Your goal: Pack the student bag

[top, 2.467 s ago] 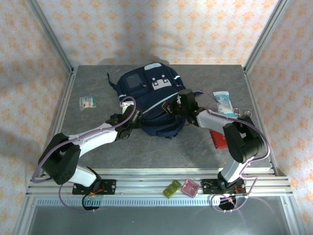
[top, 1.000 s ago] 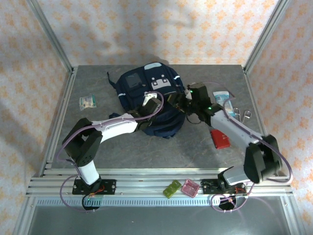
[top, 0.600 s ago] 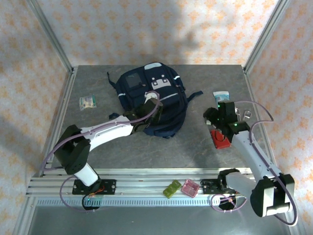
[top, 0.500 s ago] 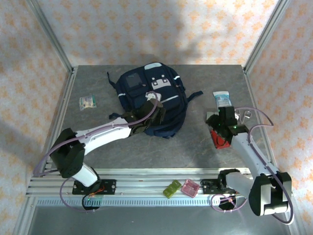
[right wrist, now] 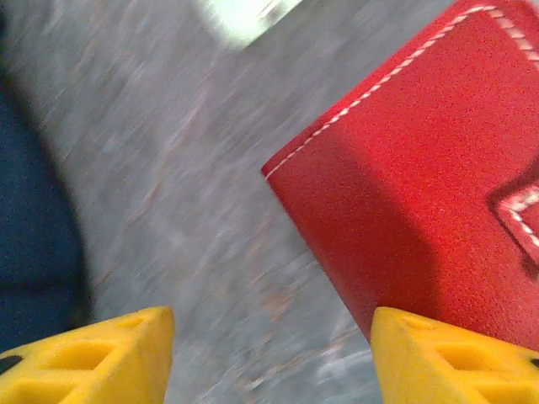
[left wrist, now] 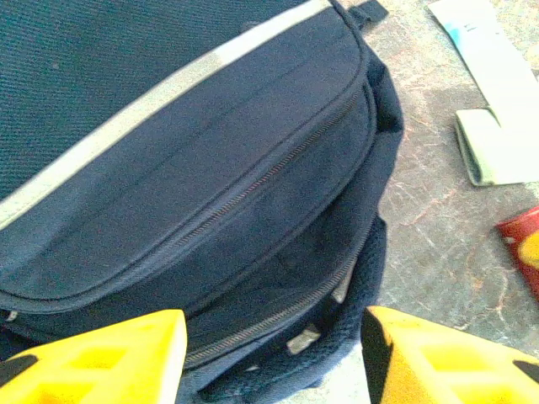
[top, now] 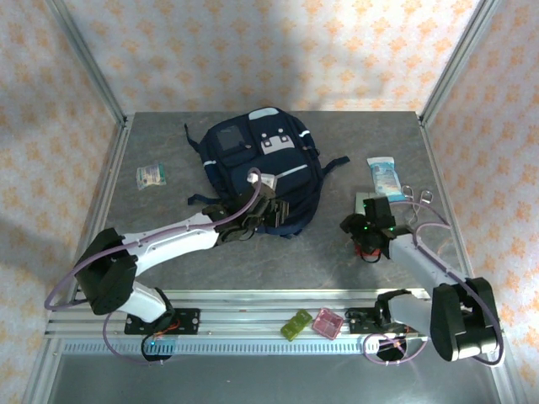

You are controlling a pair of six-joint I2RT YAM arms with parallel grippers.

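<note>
The student bag [top: 261, 164] lies in the middle of the table, a navy backpack with a light diagonal stripe. Its main zip gapes in the left wrist view, student bag [left wrist: 210, 168], with something pale inside the gap. My left gripper [top: 276, 215] hovers open at the bag's near edge, left gripper [left wrist: 269, 370], one yellow finger on each side of that edge and gripping nothing. My right gripper [top: 360, 242] is low over a red wallet [top: 376, 251] on the right. It stands open, right gripper [right wrist: 274, 362], with one fingertip over the red wallet's [right wrist: 421, 194] edge.
A blue-white tissue pack [top: 386, 175], a pale green pad [top: 368, 202] and scissors [top: 418, 196] lie at the right. A small green packet [top: 152, 174] sits at the left. Green [top: 296, 324] and pink [top: 326, 322] cases rest on the front rail.
My right arm swung away from the bag to the right and dropped over the red wallet. My left gripper drew back to the bag's near edge and opened.
</note>
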